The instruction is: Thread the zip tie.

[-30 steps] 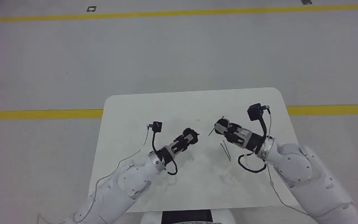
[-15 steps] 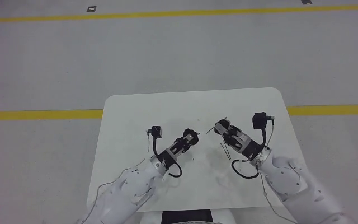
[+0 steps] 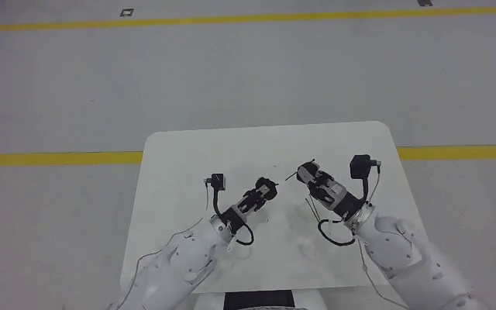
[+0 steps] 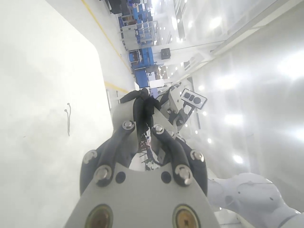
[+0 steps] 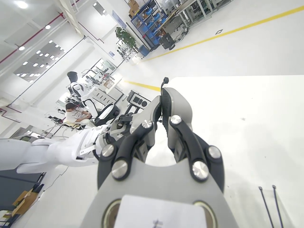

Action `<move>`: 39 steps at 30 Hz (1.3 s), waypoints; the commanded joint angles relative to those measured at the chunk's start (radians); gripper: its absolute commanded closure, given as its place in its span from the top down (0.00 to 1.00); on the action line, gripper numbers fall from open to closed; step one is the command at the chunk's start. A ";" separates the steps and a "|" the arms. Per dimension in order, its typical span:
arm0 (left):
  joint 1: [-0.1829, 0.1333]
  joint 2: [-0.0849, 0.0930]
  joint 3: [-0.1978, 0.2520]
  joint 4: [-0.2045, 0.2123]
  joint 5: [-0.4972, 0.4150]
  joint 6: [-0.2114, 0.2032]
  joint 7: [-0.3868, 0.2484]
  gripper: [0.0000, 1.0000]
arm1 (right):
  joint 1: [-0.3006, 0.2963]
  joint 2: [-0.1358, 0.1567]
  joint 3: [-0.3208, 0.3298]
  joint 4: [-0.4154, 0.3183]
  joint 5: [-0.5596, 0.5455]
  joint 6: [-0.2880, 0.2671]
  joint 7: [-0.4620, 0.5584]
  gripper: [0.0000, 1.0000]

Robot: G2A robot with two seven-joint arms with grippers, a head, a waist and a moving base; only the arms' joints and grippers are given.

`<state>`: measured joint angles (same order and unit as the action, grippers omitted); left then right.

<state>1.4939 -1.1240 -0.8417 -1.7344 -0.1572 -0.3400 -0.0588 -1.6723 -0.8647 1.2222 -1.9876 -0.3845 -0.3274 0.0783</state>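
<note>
The right gripper [image 5: 162, 100] pinched a black zip tie [image 5: 165, 80] tight between its pads above the white table [image 3: 194, 155]. The left gripper [image 3: 266, 186] hung just opposite, its fingers drawn together on a small dark thing, likely the head end of another tie.

The step in hand looked to be bringing the right tie's tail to the head end in the left gripper, with the threading itself not yet done. Doing it well would likely call for the left gripper to stay shut and hold its tie's head steady. The right gripper would need to guide its tie's tail into that head. A short, straight push in line with the slot should serve better than a sweep. The left pads sat near the head, so they would need to stay clear of the opening.

The tie was held in the air, not on the table. It was slim and dark, with a small square head poking out just past the right fingertips on a short curved neck of strap. The rest ran down between the pads. In the top view a thin dark end slanted out of the right gripper towards the left one.

Two spare ties [image 5: 260, 188] lay side by side on the table near the right arm, apart from both grippers.
</note>
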 commanded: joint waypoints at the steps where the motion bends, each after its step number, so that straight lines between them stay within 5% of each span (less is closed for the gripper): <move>1: 0.000 0.000 0.000 0.000 0.000 0.000 0.000 0.00 | 0.002 -0.004 -0.006 0.004 -0.011 0.002 -0.004 0.00; 39: 0.000 0.000 0.000 0.000 0.000 0.000 0.000 0.00 | 0.027 -0.057 -0.029 0.027 -0.099 -0.013 0.018 0.00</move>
<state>1.4939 -1.1240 -0.8417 -1.7344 -0.1572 -0.3400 -0.0588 -1.6441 -0.9210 1.1906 -1.9592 -0.4832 -0.3397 0.0965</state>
